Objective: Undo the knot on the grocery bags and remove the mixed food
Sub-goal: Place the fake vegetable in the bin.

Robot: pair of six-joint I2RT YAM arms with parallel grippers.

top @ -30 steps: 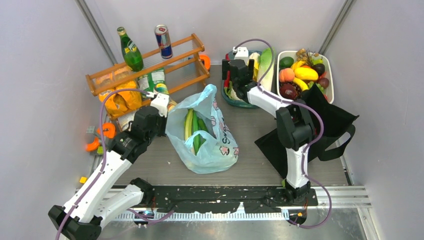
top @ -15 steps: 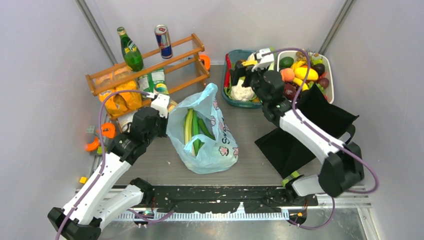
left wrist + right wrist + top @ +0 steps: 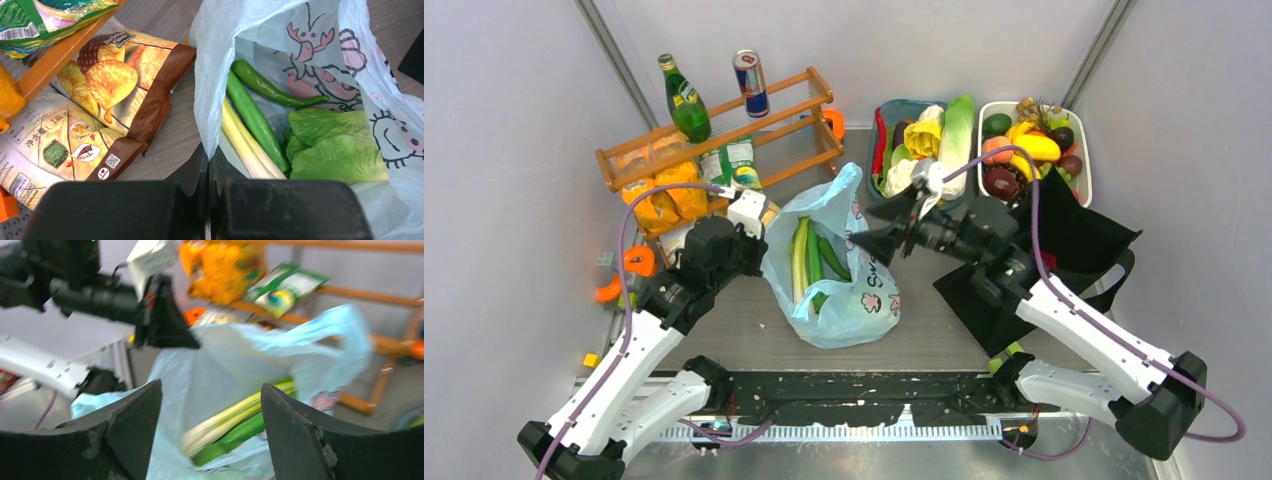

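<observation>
The light-blue plastic bag lies open in the middle of the table, and no knot shows on it. Inside it are a white-stemmed leek, a green cucumber, a thin green pepper and a leafy cabbage. My left gripper is shut on the bag's left rim. My right gripper is open and empty just off the bag's right rim. In the right wrist view it faces the leek. The black tote lies at the right under my right arm.
A wooden rack at the back left carries a green bottle and a can. Crisp packs lie beside my left gripper. A teal vegetable basket and a white fruit basket stand at the back.
My right arm has swung from the teal basket at the back up and over to the blue bag's right side, jaws open. My left gripper has kept its hold on the bag's rim.
</observation>
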